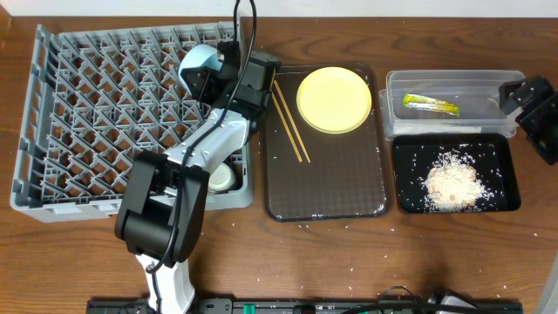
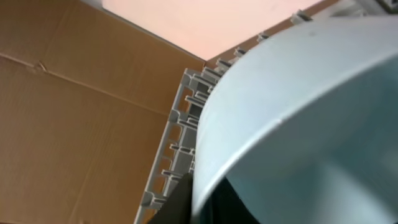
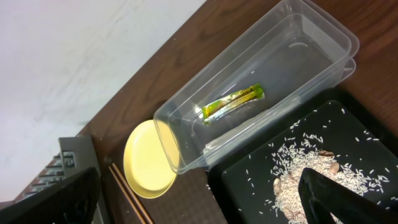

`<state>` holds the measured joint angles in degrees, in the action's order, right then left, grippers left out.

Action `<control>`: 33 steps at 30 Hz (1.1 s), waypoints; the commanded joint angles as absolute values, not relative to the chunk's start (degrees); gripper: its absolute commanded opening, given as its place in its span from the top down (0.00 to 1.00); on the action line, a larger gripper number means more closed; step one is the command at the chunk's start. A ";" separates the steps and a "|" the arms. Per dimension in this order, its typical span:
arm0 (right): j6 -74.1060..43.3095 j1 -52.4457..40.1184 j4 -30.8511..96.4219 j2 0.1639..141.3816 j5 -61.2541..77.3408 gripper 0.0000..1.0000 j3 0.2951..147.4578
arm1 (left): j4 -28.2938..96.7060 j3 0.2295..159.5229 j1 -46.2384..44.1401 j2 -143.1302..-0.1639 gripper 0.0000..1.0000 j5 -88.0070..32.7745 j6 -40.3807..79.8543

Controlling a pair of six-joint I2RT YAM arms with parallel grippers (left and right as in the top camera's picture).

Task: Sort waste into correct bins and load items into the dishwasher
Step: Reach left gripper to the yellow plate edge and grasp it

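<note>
The left arm [image 1: 207, 146] is showing black joint housings and white links, black cables [image 1: 248, 22] trailing from its wrist; the right arm [image 1: 540, 109] is showing only angular black casing.

Wrapper [image 1: 430, 105] in tub [image 1: 453, 77], crumbs [image 1: 452, 181] in adj. tray [image 1: 497, 157]

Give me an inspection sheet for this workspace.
Surface: brown wooden table.
Job's things: blue bowl tilted in grey rack; white dish in rack; plate and chopsticks on brown tray; wrapper in clear tub; rice pile in black tray.
Clutter: stray rice grains in black tray.
Grippers: left gripper at bowl, grip unclear; right gripper open, empty.
Cables: black cable above rack.
Surroundings: cardboard, pale wall.
</note>
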<state>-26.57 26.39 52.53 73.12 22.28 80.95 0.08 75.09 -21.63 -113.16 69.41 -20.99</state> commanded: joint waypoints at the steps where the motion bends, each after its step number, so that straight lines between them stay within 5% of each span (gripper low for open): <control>1: -26.74 26.61 52.56 73.23 22.48 0.01 81.73 | 1.74 75.44 -23.29 -113.69 0.77 71.02 -20.91; 20: -26.74 26.61 52.56 73.23 22.48 0.01 81.73 | 5.13 75.59 -28.01 -111.98 0.40 58.30 -19.84; 29: -26.74 26.61 52.56 73.23 22.48 0.01 81.73 | 5.54 75.77 -27.94 -101.14 0.18 39.07 -11.79; 33: -26.74 26.61 52.56 73.23 22.48 0.01 81.73 | 8.21 75.77 -27.94 -96.01 0.17 20.69 4.75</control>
<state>-26.57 26.39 52.53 73.12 22.28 80.95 6.07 75.09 -28.18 -99.50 38.85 -10.41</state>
